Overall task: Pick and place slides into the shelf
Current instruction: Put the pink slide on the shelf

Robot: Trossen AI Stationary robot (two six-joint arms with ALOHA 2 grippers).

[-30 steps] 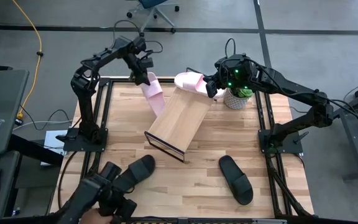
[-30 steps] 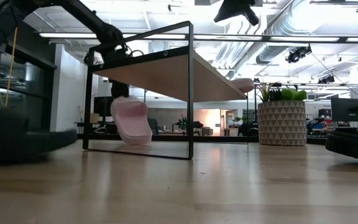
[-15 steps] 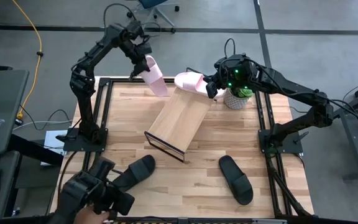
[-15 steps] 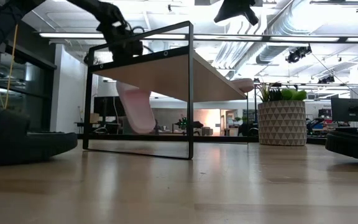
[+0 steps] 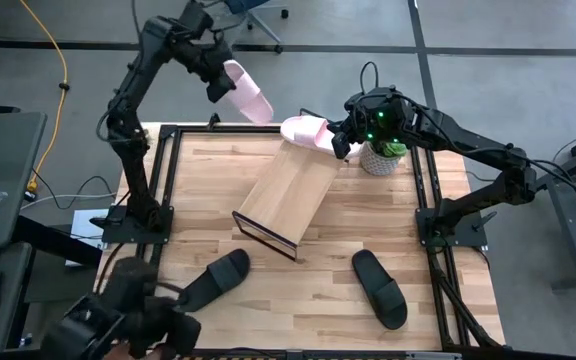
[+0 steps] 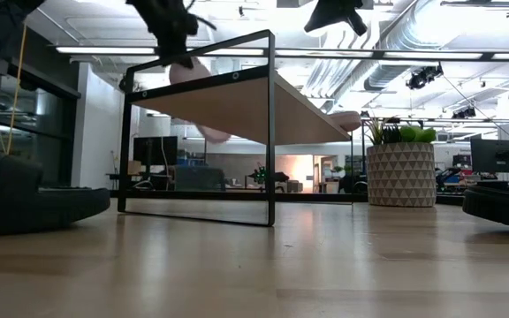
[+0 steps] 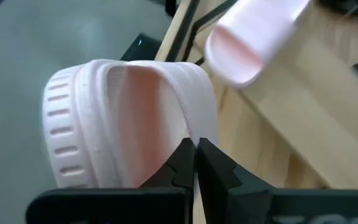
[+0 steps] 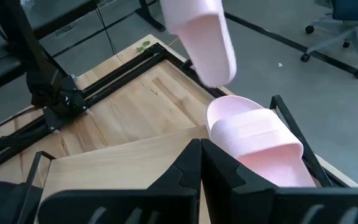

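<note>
My left gripper (image 5: 215, 72) is raised above the table's far left corner, shut on a pale pink slide (image 5: 243, 92), which also shows in the low view (image 6: 190, 71) behind the shelf's frame. The shelf (image 5: 290, 190) is a slanted light-wood board on a black frame. A second pink slide (image 5: 306, 130) lies sole-down on its raised far end. My right gripper (image 8: 201, 155) is shut and hovers just beside that slide (image 8: 260, 140). Two black slides (image 5: 218, 278) (image 5: 380, 288) lie sole-down on the table near its near edge. My left gripper pinches the pink slide's strap by its edge (image 7: 190, 127) between the two fingers. The slide is lifted clear of the table and hangs tilted from the fingers, its sole ridges (image 7: 64, 137) turned to one side. My right gripper stands close to the slide on the shelf; whether it touches it I cannot tell.
A potted plant (image 5: 379, 155) in a patterned pot (image 6: 400, 172) stands at the far right, close to my right gripper. A person with a dark device (image 5: 128, 320) is at the near left corner. Bare planks (image 5: 298, 300) lie between the two black slides.
My left gripper has risen and moved toward the far edge, carrying the pink slide. The slide has come off the table beside the shelf, is lifted clear and has tipped from hanging steeply to lying more level. The person at the near left corner has shifted.
</note>
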